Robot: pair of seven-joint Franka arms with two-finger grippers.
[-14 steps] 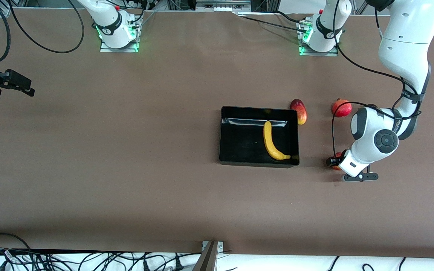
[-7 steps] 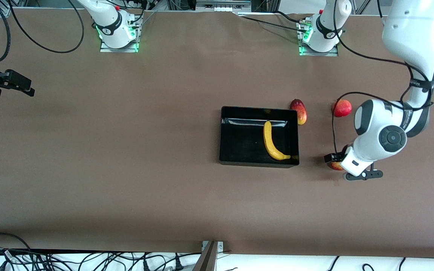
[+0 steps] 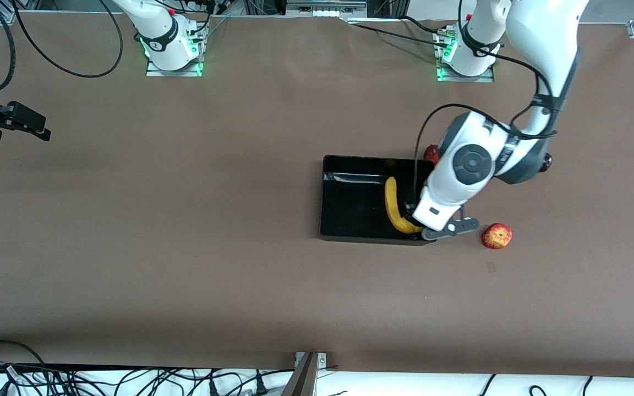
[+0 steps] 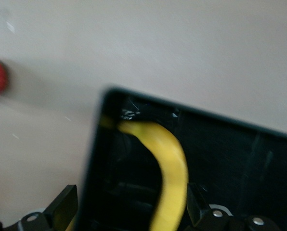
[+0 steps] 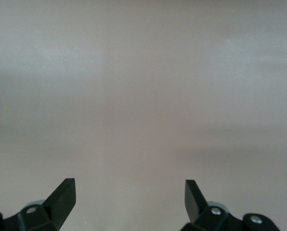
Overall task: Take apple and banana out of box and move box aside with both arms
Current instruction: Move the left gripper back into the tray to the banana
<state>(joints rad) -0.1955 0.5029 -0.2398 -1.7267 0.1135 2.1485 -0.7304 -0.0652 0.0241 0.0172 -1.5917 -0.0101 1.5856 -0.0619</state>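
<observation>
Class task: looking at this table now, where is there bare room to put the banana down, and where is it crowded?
Bare table runs from the box toward the right arm's end. Crowded: the left hand over the banana, and the apple nearby.

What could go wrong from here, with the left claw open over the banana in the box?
The left claw straddles the banana close to the box wall, so a finger could catch the rim and shift it. The apple lies loose beside the box; a swinging arm might knock it rolling.
</observation>
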